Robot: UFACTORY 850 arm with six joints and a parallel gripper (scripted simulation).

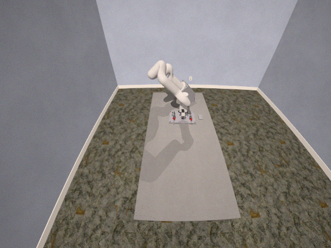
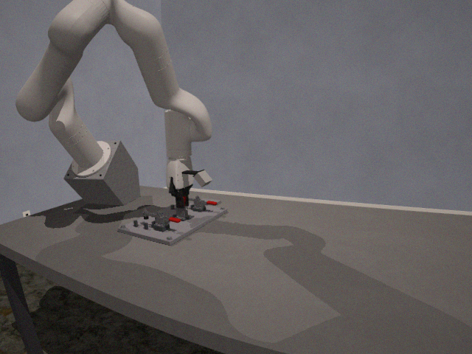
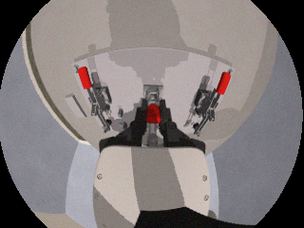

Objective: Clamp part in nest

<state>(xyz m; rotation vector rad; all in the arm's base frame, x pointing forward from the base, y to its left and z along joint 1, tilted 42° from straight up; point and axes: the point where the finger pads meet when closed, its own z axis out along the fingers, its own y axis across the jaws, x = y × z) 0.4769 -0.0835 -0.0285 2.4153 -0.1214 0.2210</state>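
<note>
While the arm bends down over the fixture, bench [image 1: 186, 186]: a long grey top with the arm's broad shadow across its near half.
Fixture [image 1: 182, 122]: a flat grey plate on the far part of the bench, with three clamps in a row.
Left clamp handle [image 1: 174, 117]: red, lying low over the plate.
Right clamp handle [image 1: 191, 118]: red, also lying low; in the exterior view it points away from the plate's middle.
Middle clamp handle [image 3: 152, 113]: red and raised more upright than the other two — it stands between the dark fingers.
Jaws: closed on the middle clamp handle, pointing straight down at the plate's middle.
Part [image 1: 200, 116]: a small pale block lying flat on the bench just right of the fixture, apart from it and in no nest.
Nests: their pads and blocks are too small to tell apart.
Arm base [image 2: 125, 178]: a tilted grey block at the bench's far end — behind the fixture.
</note>
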